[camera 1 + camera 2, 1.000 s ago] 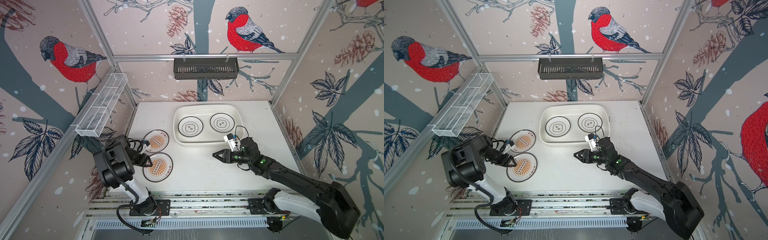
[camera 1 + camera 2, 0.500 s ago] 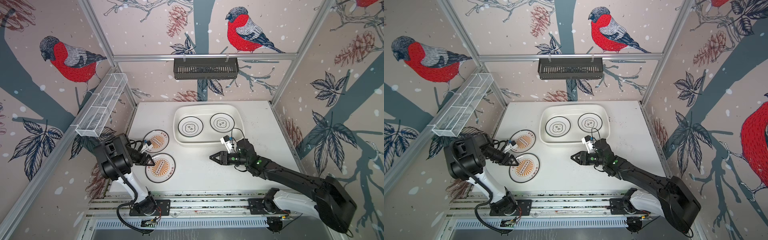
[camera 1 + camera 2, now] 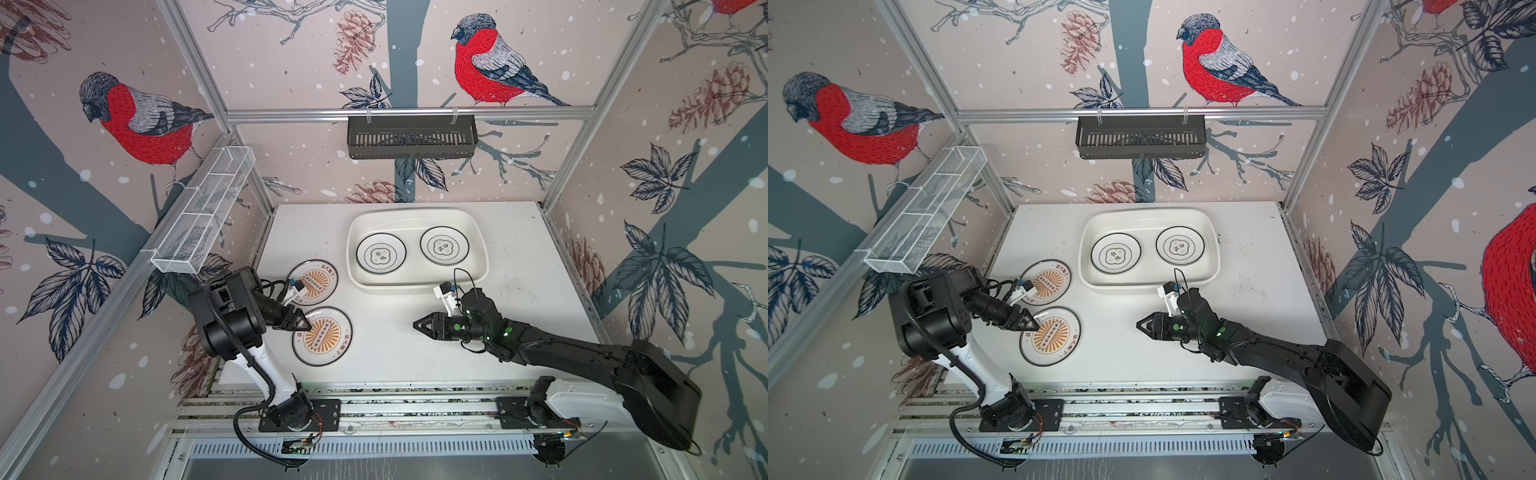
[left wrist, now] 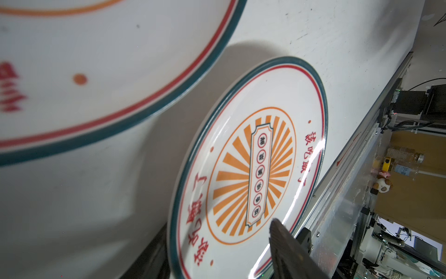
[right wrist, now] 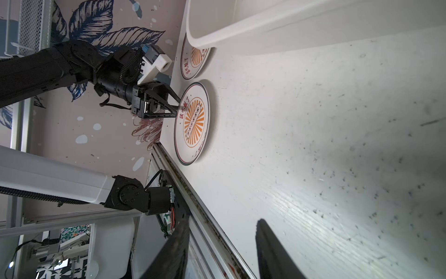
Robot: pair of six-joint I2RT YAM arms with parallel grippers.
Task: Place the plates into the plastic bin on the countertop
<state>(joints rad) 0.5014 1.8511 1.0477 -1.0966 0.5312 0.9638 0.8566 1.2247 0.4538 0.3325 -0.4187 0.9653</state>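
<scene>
Jaws of the left gripper (image 3: 306, 326) stand apart at the 10 o'clock rim of the near sunburst plate (image 3: 326, 338). One finger (image 4: 280, 241) is over its face and the other is outside the rim; whether either touches cannot be told. That plate lies flat at 8 o'clock on the countertop (image 3: 395, 357), its lettered centre bar running from 7 to 1 o'clock. The far sunburst plate (image 3: 322, 284) lies flat just beyond it at 9 o'clock, apart from it, its bar running roughly 10 to 4. The plastic bin (image 3: 413, 272) sits at 12 o'clock, long axis 9 to 3. Flat inside it, side by side, are the left quatrefoil plate (image 3: 381, 253) and the right quatrefoil plate (image 3: 444, 246). The right gripper (image 3: 417, 323) hovers near the countertop's middle, jaws parted and holding nothing, pointing to 9 o'clock. Compared with a second ago, the near sunburst plate has shifted slightly toward 3 o'clock along with the left gripper. The right gripper has drawn toward 8 o'clock, away from the plastic bin.
</scene>
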